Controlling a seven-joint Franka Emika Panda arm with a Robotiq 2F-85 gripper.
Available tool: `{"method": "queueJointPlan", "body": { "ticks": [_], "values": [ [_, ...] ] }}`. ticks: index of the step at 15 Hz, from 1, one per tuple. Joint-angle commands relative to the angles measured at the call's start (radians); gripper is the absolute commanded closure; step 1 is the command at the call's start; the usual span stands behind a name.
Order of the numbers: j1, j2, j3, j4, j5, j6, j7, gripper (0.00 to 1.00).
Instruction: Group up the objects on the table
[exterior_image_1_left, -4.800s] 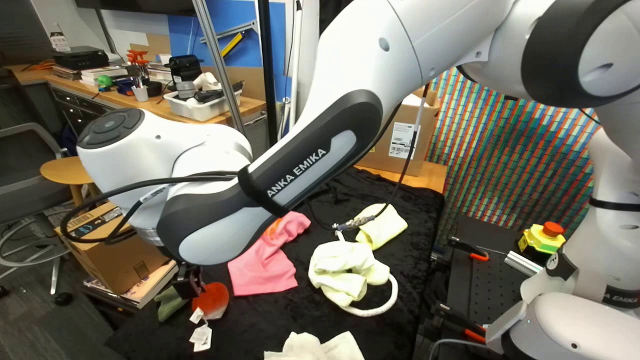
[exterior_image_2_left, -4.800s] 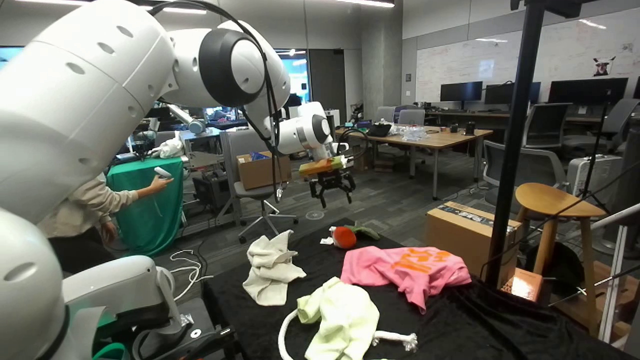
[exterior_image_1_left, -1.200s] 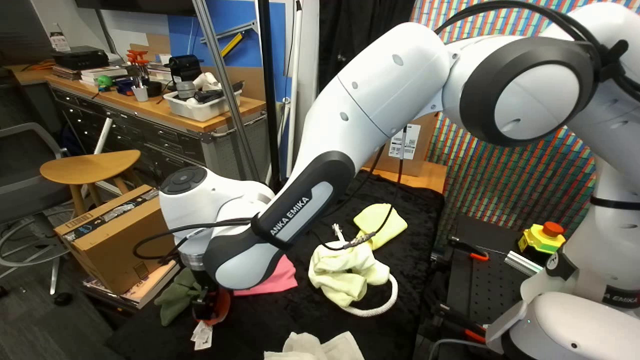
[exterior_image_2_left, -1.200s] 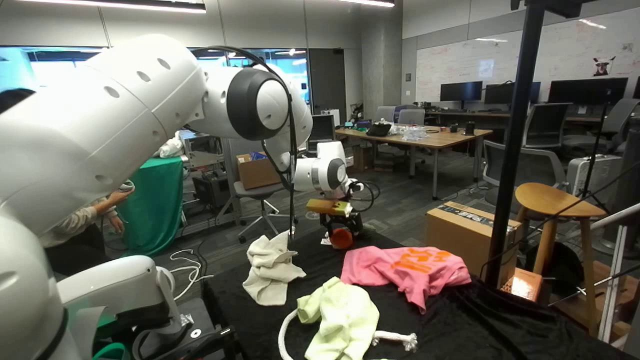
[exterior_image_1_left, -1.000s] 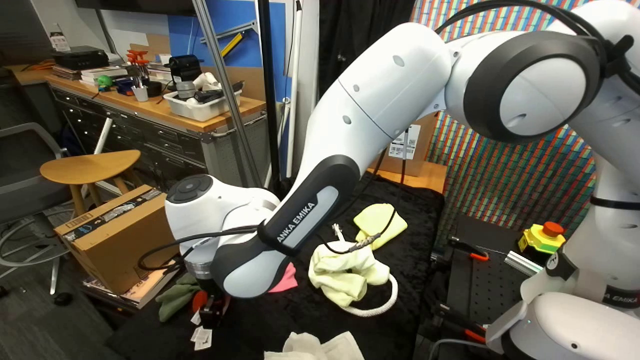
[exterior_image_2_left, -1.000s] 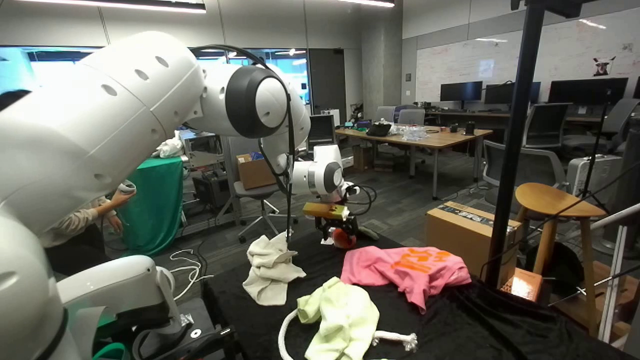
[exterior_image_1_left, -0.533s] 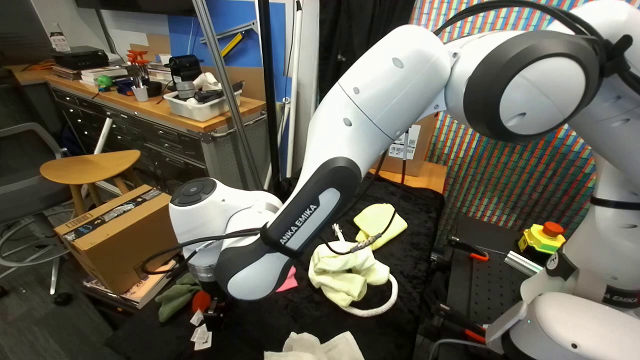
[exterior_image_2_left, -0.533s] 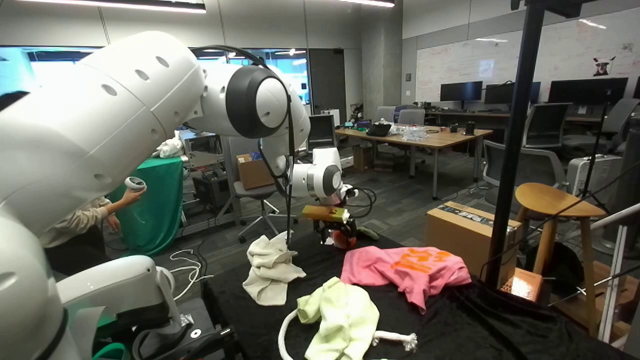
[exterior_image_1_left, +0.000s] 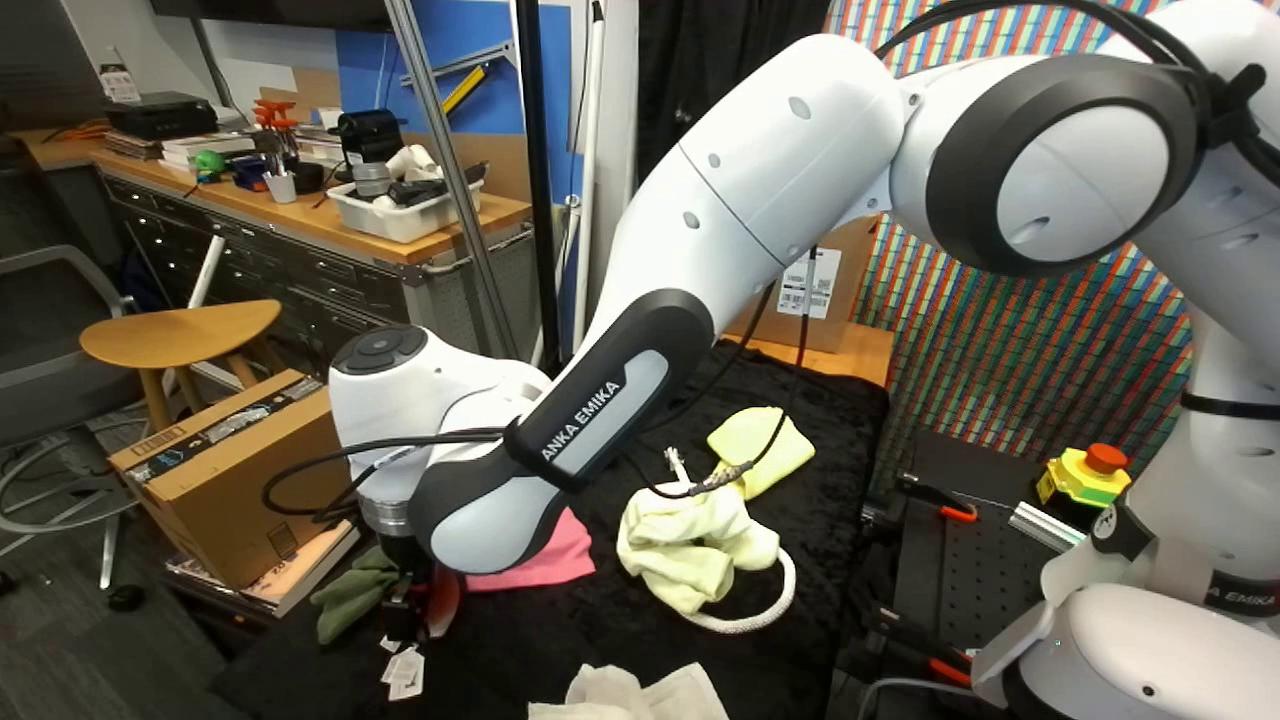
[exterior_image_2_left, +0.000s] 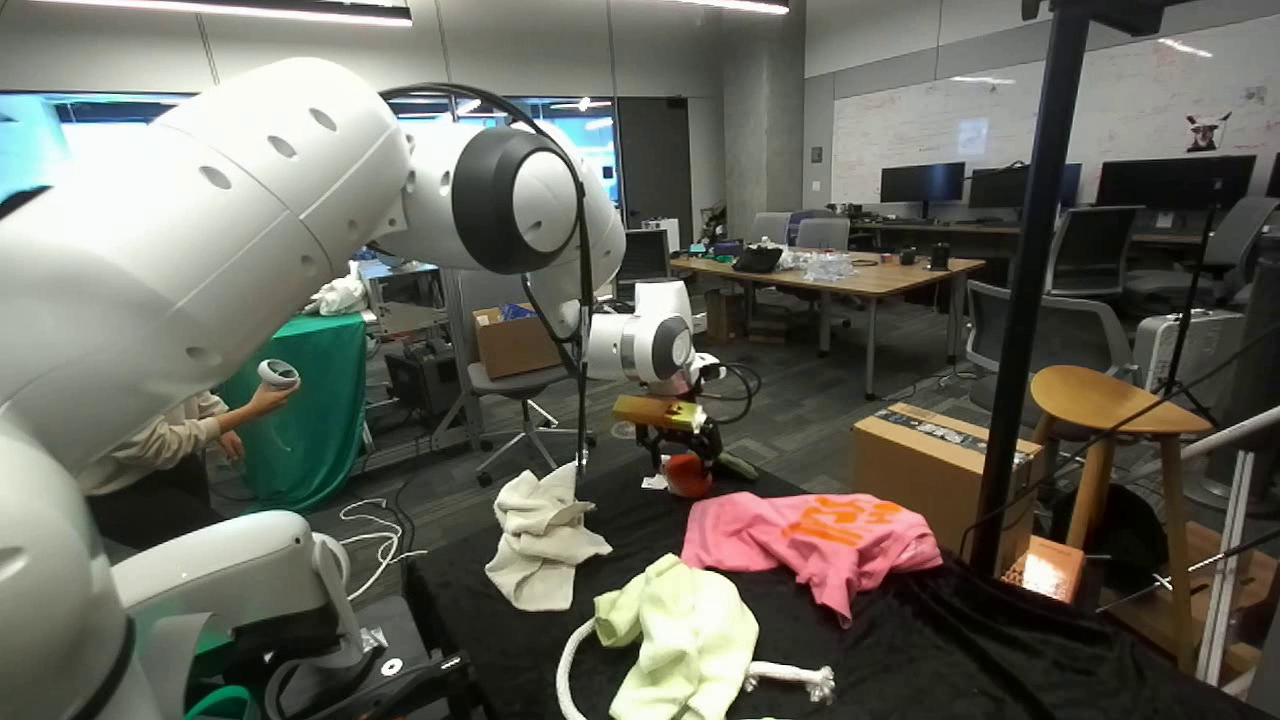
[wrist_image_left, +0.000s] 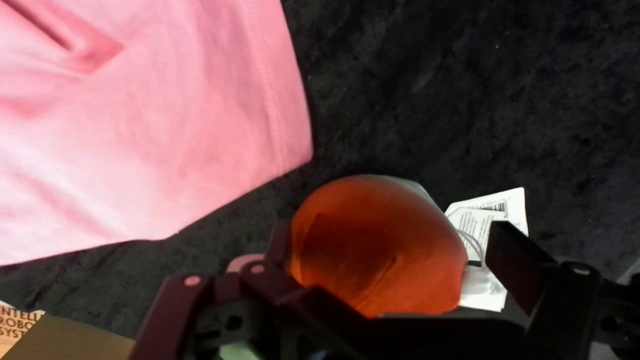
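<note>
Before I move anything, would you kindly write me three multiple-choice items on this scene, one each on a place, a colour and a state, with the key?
1. Where does the white rope show?
A) On the wooden stool
B) Sticking out from the pale yellow cloth
C) In the white bin

2. What colour is the print on the pink cloth?
A) Orange
B) Blue
C) Green

3. How does the gripper stand?
A) Shut on the small white cloth
B) Shut on nothing
C) Open

1 B: in an exterior view, it emerges on both sides of that cloth.
2 A: an exterior view shows orange marks on the pink.
3 C: in the wrist view its fingers stand wide apart, a round red-orange item showing between them.
</note>
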Motion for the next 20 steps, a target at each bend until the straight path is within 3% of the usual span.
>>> {"method": "queueJointPlan", "body": {
  "ticks": [1, 11, 12, 13, 20],
  "values": [
    [-0.01, 0.009, 0.013, 0.032, 0.033, -0.012, -0.026, 0.0],
    [-0.004, 0.049, 0.015, 0.104, 0.046, -0.061, -0.028, 0.0],
    [-0.004, 0.049, 0.014, 0.109, 0.045, -0.071, -0.028, 0.16],
    [-0.003, 0.052, 0.012, 0.117, 0.045, -0.077, -0.026, 0.26],
    [0.007, 0.056, -0.006, 0.14, 0.03, -0.137, -0.015, 0.79]
  ]
}}
